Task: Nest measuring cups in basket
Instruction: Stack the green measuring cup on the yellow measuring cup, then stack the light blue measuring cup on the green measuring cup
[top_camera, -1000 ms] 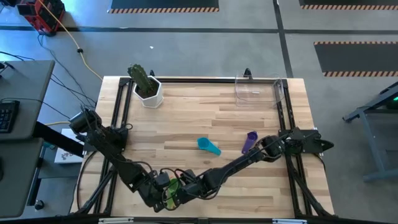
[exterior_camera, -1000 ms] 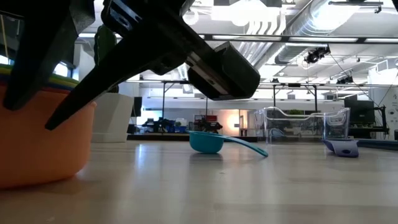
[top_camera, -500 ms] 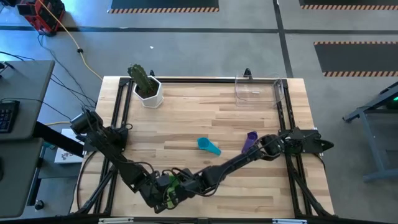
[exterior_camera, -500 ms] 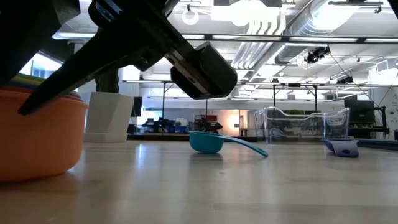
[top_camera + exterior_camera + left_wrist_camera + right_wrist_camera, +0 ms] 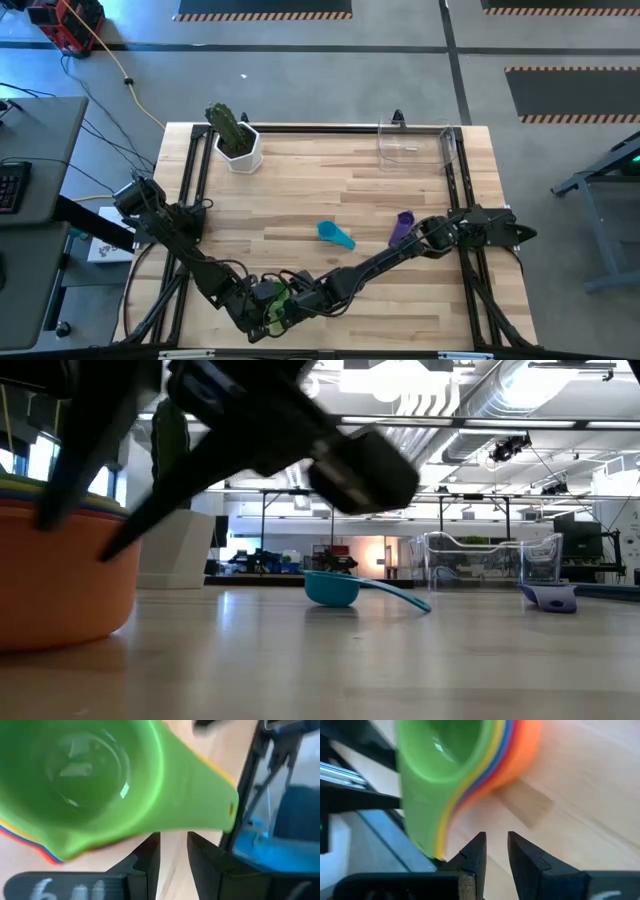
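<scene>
A stack of nested measuring cups, green on top, then yellow, blue, red and orange (image 5: 274, 300), stands on its orange base near the table's front edge (image 5: 60, 575). My left gripper (image 5: 173, 851) and my right gripper (image 5: 495, 849) meet at the stack, each with a narrow gap showing bare table. The stacked handles (image 5: 440, 827) lie just beside my right fingers. A teal cup (image 5: 336, 235) and a purple cup (image 5: 402, 226) lie on the table mid-right. The clear basket (image 5: 415, 143) stands at the far right. My left gripper has its fingertips (image 5: 152, 851) just under the green cup's handle (image 5: 200, 800); whether they touch it I cannot tell. My right gripper has one finger (image 5: 476, 851) close beside the stacked handles (image 5: 442, 837); whether it touches them I cannot tell.
A white pot with a green plant (image 5: 236, 140) stands at the far left corner. The black table frame (image 5: 190, 200) runs along the edges. Bare wood lies between the stack and the basket.
The cup stack has slid a little toward the table's left edge. The gripper above it has moved only slightly.
</scene>
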{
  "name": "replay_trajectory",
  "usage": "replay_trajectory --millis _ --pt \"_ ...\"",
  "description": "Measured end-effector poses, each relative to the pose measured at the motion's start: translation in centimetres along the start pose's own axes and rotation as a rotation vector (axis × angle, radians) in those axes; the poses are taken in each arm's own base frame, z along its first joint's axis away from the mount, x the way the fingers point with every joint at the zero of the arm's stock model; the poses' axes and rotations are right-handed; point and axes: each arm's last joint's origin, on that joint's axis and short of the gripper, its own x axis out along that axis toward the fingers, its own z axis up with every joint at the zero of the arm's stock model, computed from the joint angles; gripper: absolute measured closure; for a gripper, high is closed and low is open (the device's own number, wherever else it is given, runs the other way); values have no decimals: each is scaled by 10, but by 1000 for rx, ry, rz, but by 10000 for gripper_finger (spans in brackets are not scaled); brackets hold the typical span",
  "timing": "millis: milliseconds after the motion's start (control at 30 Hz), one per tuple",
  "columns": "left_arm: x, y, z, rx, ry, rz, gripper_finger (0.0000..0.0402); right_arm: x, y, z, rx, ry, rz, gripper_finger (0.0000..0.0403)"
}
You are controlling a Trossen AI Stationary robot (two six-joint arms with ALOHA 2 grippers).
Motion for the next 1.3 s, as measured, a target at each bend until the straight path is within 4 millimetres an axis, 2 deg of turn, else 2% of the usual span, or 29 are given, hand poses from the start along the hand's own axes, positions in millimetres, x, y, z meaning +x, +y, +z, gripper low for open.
replay_trajectory --millis 200,433,667,967,1300 --pt "-13 -1 -3 30 57 -17 314 -14 -2 -2 12 0 -53 332" --pt "-49 3 -6 69 62 4 314 -14 -4 0 34 -4 -79 332" --pt "-86 16 -8 117 68 73 314 -19 -8 11 56 -11 -125 332" --pt "-127 35 -4 175 -11 140 314 -50 -20 36 3 -37 -281 332" --pt "-162 53 0 148 -47 128 314 -55 -31 84 -116 -19 -323 332"
